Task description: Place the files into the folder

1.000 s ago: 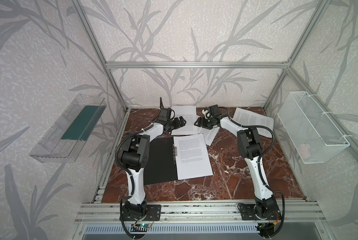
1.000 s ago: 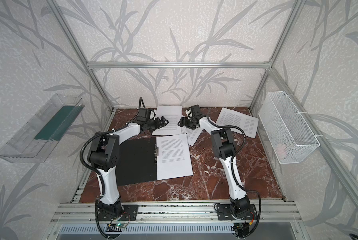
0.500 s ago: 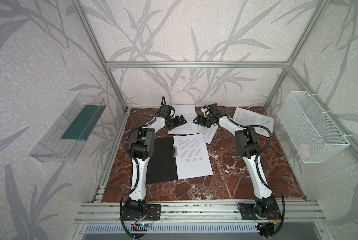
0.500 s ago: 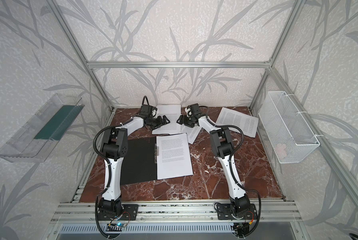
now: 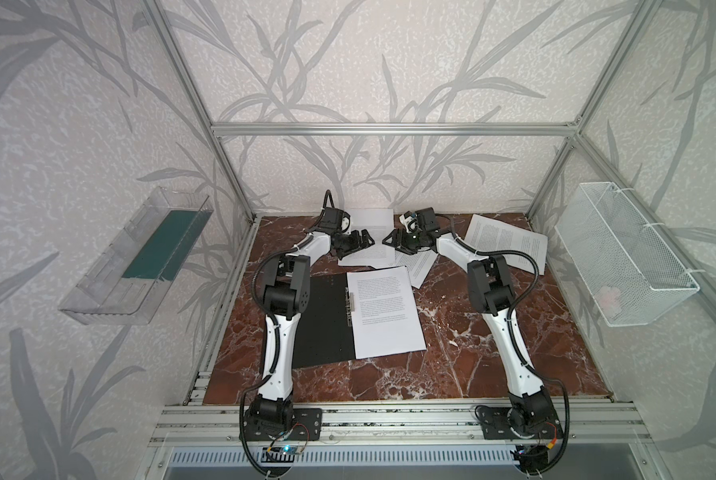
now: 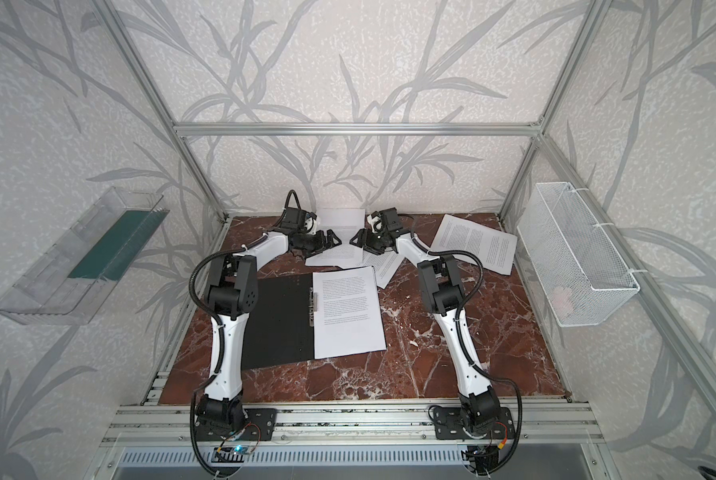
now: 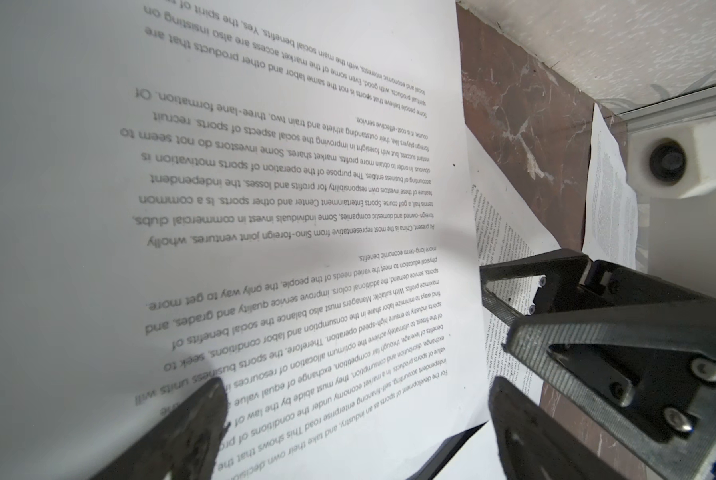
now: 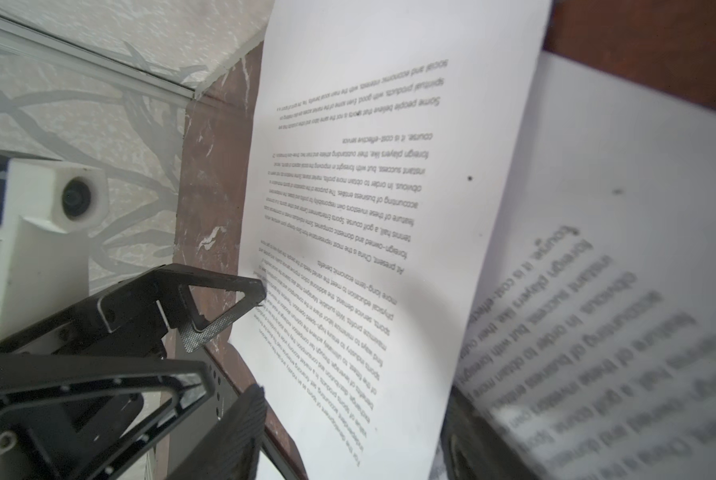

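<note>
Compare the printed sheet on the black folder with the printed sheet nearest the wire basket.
The white printed folder sheet covers the open black folder's right half; the white printed basket-side sheet lies on brown marble tabletop. The folder sheet roughly aligns with the folder; the basket-side sheet is skewed. Both lie flat.

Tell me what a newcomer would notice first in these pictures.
The left gripper and right gripper face each other, nearly tip to tip, over a printed sheet at the back of the marble table. Nearer the front lies the open folder, black inside, with another sheet on its right half.
</note>
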Tool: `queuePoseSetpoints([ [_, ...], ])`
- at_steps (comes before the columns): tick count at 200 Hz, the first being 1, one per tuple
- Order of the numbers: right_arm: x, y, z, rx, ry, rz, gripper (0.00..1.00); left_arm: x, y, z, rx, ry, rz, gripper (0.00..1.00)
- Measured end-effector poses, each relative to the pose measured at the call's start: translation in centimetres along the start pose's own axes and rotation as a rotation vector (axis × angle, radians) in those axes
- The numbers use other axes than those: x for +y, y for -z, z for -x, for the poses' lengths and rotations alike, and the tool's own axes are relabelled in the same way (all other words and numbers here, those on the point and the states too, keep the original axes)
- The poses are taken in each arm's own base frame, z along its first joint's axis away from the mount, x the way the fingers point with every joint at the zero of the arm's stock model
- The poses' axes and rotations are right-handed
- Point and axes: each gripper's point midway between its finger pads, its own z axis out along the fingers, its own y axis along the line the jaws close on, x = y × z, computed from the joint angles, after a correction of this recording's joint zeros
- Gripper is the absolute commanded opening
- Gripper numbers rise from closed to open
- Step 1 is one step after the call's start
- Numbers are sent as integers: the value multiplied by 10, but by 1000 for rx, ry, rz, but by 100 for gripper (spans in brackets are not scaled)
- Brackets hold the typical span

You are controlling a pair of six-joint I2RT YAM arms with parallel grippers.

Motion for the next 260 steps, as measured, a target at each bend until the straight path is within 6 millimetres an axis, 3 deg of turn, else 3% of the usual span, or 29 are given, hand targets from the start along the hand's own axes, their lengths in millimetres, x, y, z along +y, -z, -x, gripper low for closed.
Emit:
queuePoseSetpoints([
  [23,5,-2,1,-6,-4,30,60,-1,0,0,0,-2,-4,99],
  [61,10,-2,5,-24,-24,51,31,-2,-1,0,2,-2,-13,99],
  [76,9,-3,6,-27,-37,47,13,-5,-1,-1,5,3,-28,99],
  [95,5,-4,6,-34,-57,38,1,-11,-2,-2,14,33,-67,99],
  [132,2,-5,6,-40,-77,33,0,-30,7,-4,31,104,-147,99],
  [146,6,-3,8,-43,-63,36,0,-46,25,0,12,101,-172,99],
  [159,13,3,10,-46,-42,38,0,-68,54,8,-32,79,-202,99],
  [179,39,21,19,-60,21,51,0,-109,114,19,-137,16,-266,99],
  [208,105,66,33,-107,172,89,0,-158,194,22,-305,-79,-349,99],
  [230,155,101,34,-138,299,94,0,-167,221,5,-366,-95,-356,99],
  [260,210,134,16,-138,476,58,0,-157,230,-21,-411,-79,-325,99],
])
